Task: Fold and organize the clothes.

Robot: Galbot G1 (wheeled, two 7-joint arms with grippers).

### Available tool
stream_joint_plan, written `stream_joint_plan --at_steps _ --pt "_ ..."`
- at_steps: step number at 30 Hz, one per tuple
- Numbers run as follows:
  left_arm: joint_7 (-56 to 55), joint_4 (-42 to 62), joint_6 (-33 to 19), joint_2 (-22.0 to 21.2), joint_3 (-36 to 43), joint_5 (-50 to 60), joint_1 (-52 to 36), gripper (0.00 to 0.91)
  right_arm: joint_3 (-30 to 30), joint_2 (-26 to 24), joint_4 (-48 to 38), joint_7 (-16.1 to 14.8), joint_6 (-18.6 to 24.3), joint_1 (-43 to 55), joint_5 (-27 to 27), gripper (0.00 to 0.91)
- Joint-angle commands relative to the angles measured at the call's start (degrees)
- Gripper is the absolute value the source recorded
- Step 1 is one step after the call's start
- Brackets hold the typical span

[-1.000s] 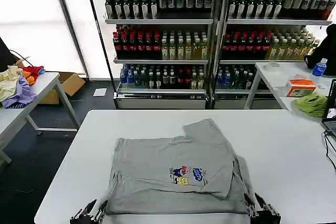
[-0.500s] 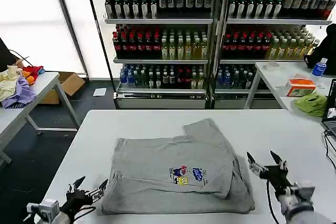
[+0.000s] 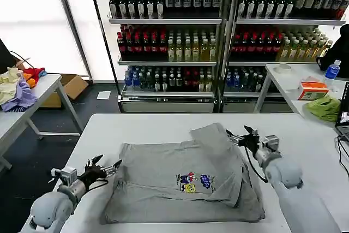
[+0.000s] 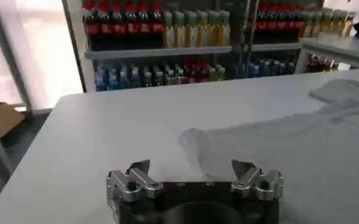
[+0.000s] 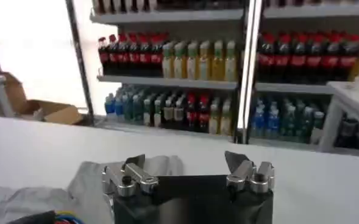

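A grey short-sleeved shirt lies partly folded on the white table, its cartoon chest print facing up and one sleeve folded toward the far side. My left gripper hovers open just off the shirt's left edge, nothing between its fingers; in the left wrist view the left gripper faces the grey shirt. Open and empty too, my right gripper hangs over the shirt's far right corner beside the folded sleeve. In the right wrist view the right gripper is above the grey shirt.
Shelves of drink bottles stand behind the table. A side table at the left holds yellow, lilac and red garments. At the right, another table carries a lime-green cloth, an orange box and a water bottle.
Both arms left the shirt's near corners and moved toward the far side. The right gripper travelled to the shirt's far right corner. The left gripper moved along the left edge.
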Motion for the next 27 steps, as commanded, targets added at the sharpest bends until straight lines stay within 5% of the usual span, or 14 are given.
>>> stream_joint_plan --at_steps 1,10,11,12,13,20,21,23,26,27 --pt "1.6 13.1 -1.0 2.6 8.8 -1.0 -15.1 0.907 -9.4 3.7 -14.0 -2.1 -1.8 13.2 -1.6 0.907" --pt "0.9 15.3 -0.8 1.6 11.6 -0.6 -18.2 0.907 -8.2 9.0 -21.4 1.5 -5.2 15.0 1.0 0.856" --pt "0.8 15.3 -0.7 1.5 11.8 -0.7 -18.1 0.907 -8.2 9.0 -21.5 1.6 -5.3 15.0 0.9 0.715" --pt "0.9 15.0 -0.6 1.3 11.8 -0.8 -17.9 0.907 -8.3 9.1 -21.1 1.7 -5.8 14.6 0.6 0.272" --pt "0.9 14.9 -0.6 1.1 11.9 -0.8 -17.8 0.907 -8.4 9.1 -20.8 1.7 -6.0 14.3 0.6 0.000" --pt "0.9 15.2 -0.6 -0.3 12.4 -0.8 -17.7 0.887 -9.3 8.4 -19.4 1.9 -6.0 12.8 -0.1 0.000" --pt "0.9 15.2 -0.6 -0.3 12.6 -0.7 -17.5 0.836 -9.1 8.2 -19.2 1.9 -5.9 12.7 0.0 0.000" --pt "1.2 14.3 -0.6 -0.3 12.8 -0.9 -16.7 0.544 -8.9 8.0 -18.6 2.0 -5.9 12.4 0.2 0.000" --pt "1.2 12.8 -0.6 -0.1 13.7 -2.8 -15.6 0.252 -8.9 7.8 -17.9 2.3 -5.7 11.9 0.3 0.000" --pt "1.3 12.6 -0.6 0.0 13.9 -2.8 -15.3 0.212 -8.9 7.9 -17.9 2.4 -5.6 11.9 0.3 0.000"
